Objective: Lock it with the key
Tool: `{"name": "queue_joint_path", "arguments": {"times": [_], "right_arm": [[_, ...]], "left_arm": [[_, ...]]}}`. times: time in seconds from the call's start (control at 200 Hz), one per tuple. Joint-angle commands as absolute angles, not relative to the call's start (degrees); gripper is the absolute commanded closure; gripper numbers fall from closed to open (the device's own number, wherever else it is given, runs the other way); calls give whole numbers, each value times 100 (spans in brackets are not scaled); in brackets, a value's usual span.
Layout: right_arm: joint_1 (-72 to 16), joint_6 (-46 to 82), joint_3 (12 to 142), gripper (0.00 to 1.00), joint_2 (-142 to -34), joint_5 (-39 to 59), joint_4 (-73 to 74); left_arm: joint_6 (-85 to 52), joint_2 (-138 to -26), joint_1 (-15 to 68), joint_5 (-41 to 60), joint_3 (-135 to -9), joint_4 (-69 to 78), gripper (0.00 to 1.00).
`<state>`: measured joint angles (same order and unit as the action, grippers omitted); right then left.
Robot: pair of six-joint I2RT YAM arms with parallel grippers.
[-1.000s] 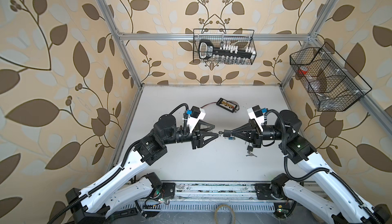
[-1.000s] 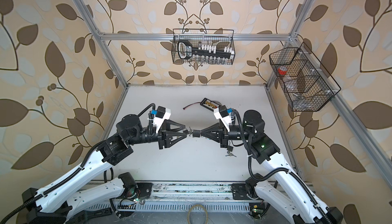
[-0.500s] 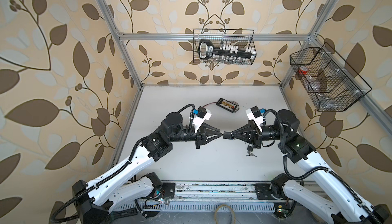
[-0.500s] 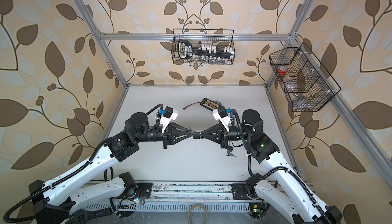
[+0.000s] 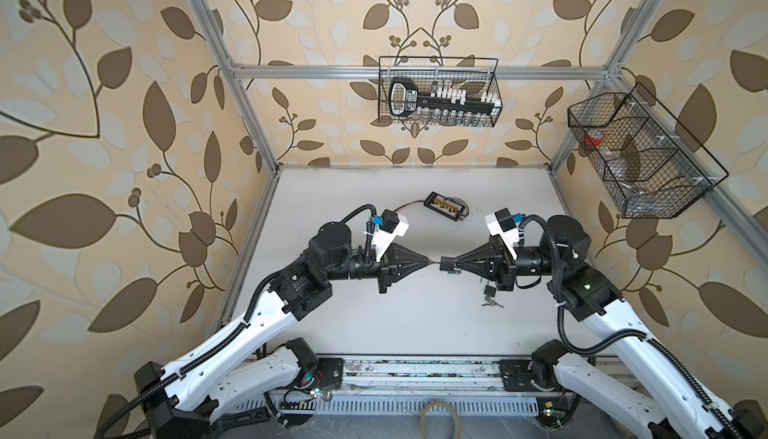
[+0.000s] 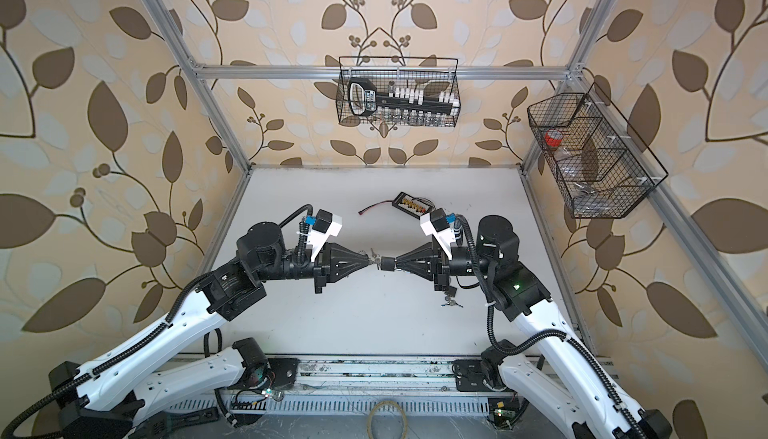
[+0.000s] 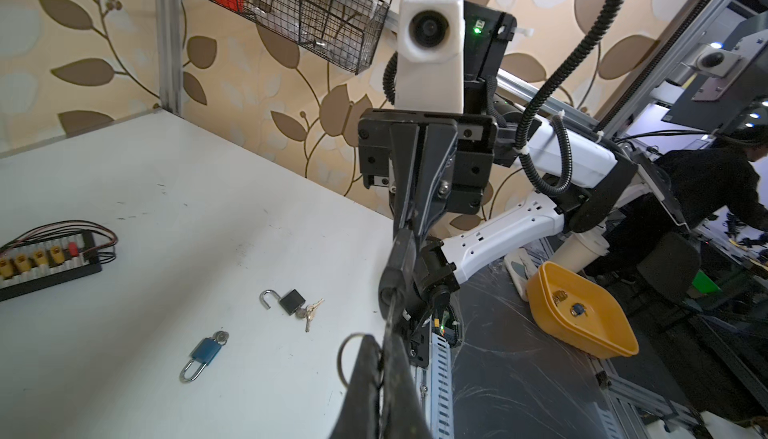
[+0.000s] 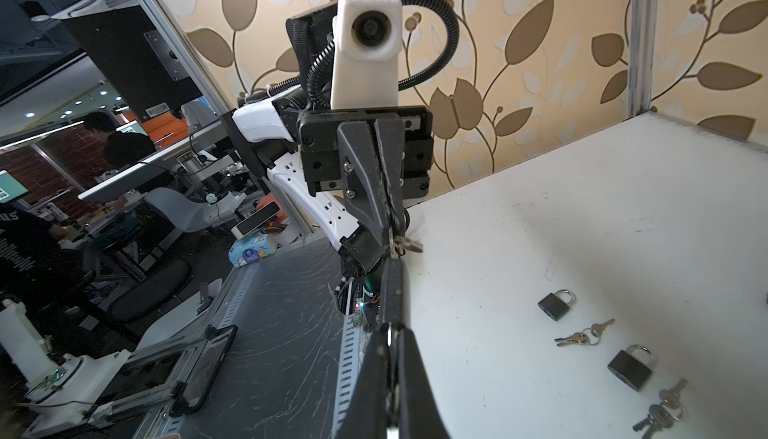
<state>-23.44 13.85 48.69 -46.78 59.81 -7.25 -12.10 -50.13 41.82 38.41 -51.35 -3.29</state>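
Both arms meet tip to tip above the middle of the table. My right gripper point(image 5: 455, 265) point(image 6: 397, 264) is shut on a small black padlock point(image 5: 446, 264) point(image 6: 387, 263), held level in the air. My left gripper point(image 5: 428, 263) point(image 6: 368, 259) is shut on the key point(image 6: 376, 256) that sticks out of the padlock's end. In the left wrist view the left gripper point(image 7: 380, 341) pinches the key, its ring point(image 7: 345, 358) hanging beside one finger. In the right wrist view the right gripper point(image 8: 390, 329) clamps the padlock point(image 8: 392, 291) edge-on. The shackle is hidden.
Under the right arm lies a black padlock with keys point(image 5: 489, 293) point(image 7: 291, 302). A blue padlock point(image 7: 203, 353), two black padlocks point(image 8: 555, 304) point(image 8: 629, 368) and loose keys point(image 8: 582, 337) also lie on the table. A connector board point(image 5: 446, 207) sits farther back. Wire baskets point(image 5: 438, 92) point(image 5: 640, 154) hang on the walls.
The left gripper stood open a second ago; it moved right up to the padlock, closed on the key and has since drawn back a little. The right gripper has kept still with the padlock.
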Motion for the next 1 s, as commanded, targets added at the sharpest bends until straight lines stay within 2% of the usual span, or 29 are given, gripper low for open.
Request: {"name": "queue_joint_path", "arguments": {"times": [0.0, 0.12, 0.285, 0.49, 0.665, 0.86, 0.995], "right_arm": [[-2153, 1222, 4952, 100, -4520, 6133, -846], [-2113, 1098, 4926, 100, -4541, 5887, -1026], [-2121, 519, 5089, 100, -4848, 4545, -2162], [-2375, 150, 5030, 100, -5408, 3543, -2936], [-2821, 82, 5060, 100, -6067, 2786, -3040], [-3131, 62, 5202, 100, -6869, 2376, -2789], [-3127, 388, 5221, 100, -7382, 1806, -2352]], "left_arm": [[-1077, -4632, 4055, 3645, -5190, -501, 100], [-1084, -4530, 4034, 3388, -5102, -794, 100], [-1292, -4698, 4034, 2555, -4969, -1448, 100], [-2081, -4614, 4034, 1186, -4370, -1620, 100], [-2774, -4294, 4034, 327, -3858, -1523, 100], [-3196, -4079, 3911, -510, -3771, -2153, 100], [-3279, -3863, 3514, -442, -3731, -2387, 100]]}}
